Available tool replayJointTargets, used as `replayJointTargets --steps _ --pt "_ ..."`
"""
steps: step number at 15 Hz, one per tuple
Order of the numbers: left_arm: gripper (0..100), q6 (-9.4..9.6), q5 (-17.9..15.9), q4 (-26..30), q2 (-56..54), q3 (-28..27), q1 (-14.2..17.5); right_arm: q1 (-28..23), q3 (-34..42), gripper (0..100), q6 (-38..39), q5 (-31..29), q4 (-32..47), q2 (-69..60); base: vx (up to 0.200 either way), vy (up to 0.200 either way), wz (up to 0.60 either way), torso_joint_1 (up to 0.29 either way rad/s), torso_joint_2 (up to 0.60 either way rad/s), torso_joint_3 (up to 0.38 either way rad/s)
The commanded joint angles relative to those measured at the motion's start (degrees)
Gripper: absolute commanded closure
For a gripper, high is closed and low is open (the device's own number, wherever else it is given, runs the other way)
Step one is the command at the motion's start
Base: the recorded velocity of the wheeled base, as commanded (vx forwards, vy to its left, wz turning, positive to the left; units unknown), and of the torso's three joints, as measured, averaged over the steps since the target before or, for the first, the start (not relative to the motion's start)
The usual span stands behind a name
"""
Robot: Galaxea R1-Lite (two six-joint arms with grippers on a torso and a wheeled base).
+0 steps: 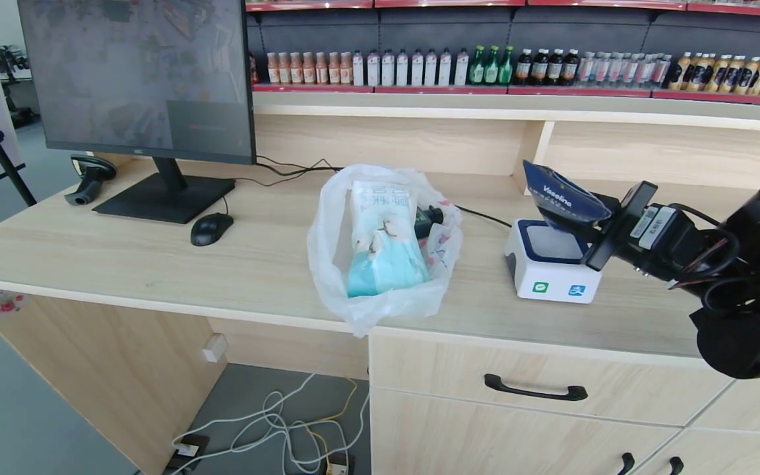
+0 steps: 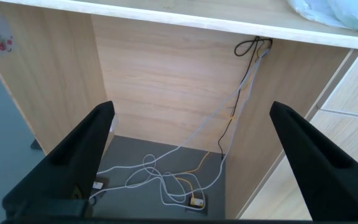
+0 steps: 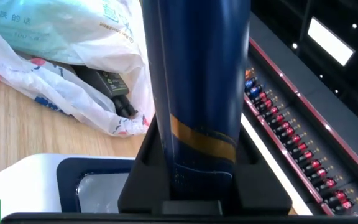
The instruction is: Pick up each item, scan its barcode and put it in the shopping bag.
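Right gripper (image 1: pixel 603 224) is clamping the blue tube (image 1: pixel 561 196) just above the scanner (image 1: pixel 555 280); barcode likely needs turning squarely toward it. Left gripper (image 2: pixel 191 111) is hanging under the counter (image 2: pixel 166 15), jaws apart.

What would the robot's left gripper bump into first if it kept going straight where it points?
Likely the wooden back panel under the counter. The left gripper, with its fingers open, might brush the hanging cables first, as depth is unclear.

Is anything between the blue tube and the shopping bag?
Just a black cable. The right pincer holds the blue tube above the scanner; the cable crosses the counter between it and the open shopping bag.
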Motion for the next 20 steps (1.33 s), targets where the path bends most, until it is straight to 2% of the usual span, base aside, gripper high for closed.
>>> replayJointTargets --steps 1,16,20 --pt "0 -0.02 0.0 0.0 0.0 0.0 0.0 -0.7 0.7 100 -0.1 0.1 -0.1 0.0 0.0 0.0 0.0 0.0 0.0 0.0" --pt "0 -0.02 0.0 0.0 0.0 0.0 0.0 -1.4 3.5 100 -0.2 -0.2 -0.1 -2.0 0.0 0.0 0.0 0.0 0.0 0.0" --pt "0 -0.11 0.0 0.1 0.0 0.0 0.0 0.0 3.6 100 6.8 -8.7 -0.1 -4.6 0.0 0.0 0.0 0.0 0.0 0.0"
